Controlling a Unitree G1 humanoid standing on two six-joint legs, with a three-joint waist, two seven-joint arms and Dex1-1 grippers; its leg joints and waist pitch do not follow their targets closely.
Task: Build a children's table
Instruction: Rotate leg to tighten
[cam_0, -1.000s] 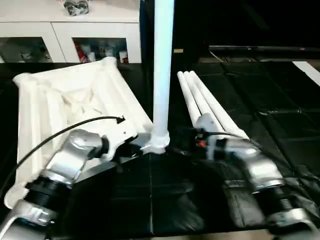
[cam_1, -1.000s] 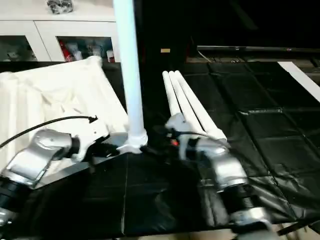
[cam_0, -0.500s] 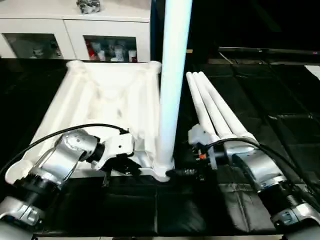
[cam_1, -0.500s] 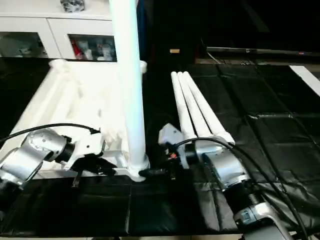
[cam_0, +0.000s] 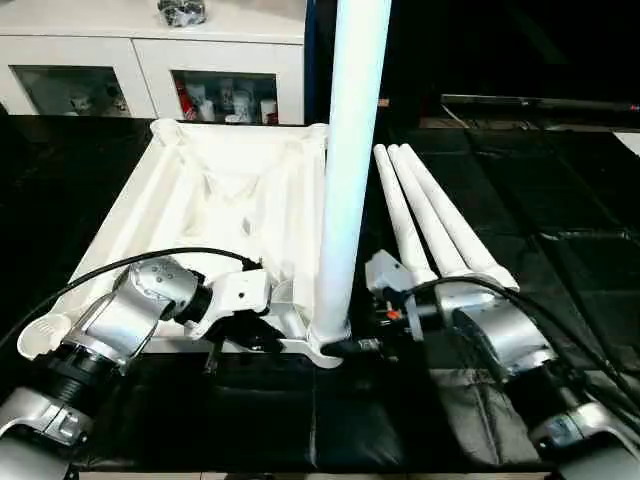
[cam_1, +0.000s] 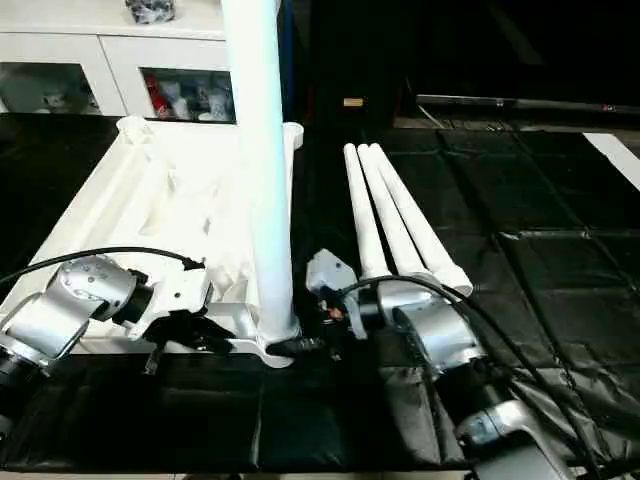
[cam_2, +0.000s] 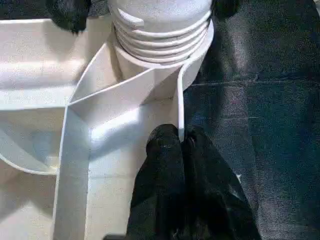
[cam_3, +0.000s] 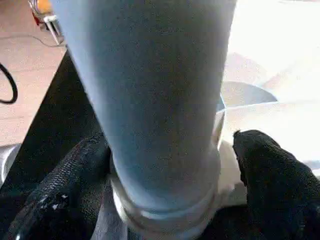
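Because it is hollow moulded plastic, the table top (cam_0: 215, 215) should be light and stiff, though smooth enough to slide on the black mat (cam_0: 540, 210); a thin rim wall or rib near a corner looks like the best place to pinch it. Its standing leg (cam_0: 345, 190) is a smooth tapered tube, probably slippery, and best taken low, just above the socket, where a turn has most purchase.

All of it is plain white. The top lies upside down on the mat, ribs up, with round sockets at its corners. One leg stands upright in the near corner socket, threaded rings showing at its foot, and three spare legs (cam_0: 430, 215) lie side by side just to the right.

Left gripper (cam_2: 181, 145) is pinched tight on the rim wall beside that socket. Right gripper (cam_3: 170, 165) straddles the leg's base, its fingers (cam_3: 267, 172) spread wide on either side; whether they press it I cannot tell.

Behind stands a white cabinet (cam_0: 150, 65).
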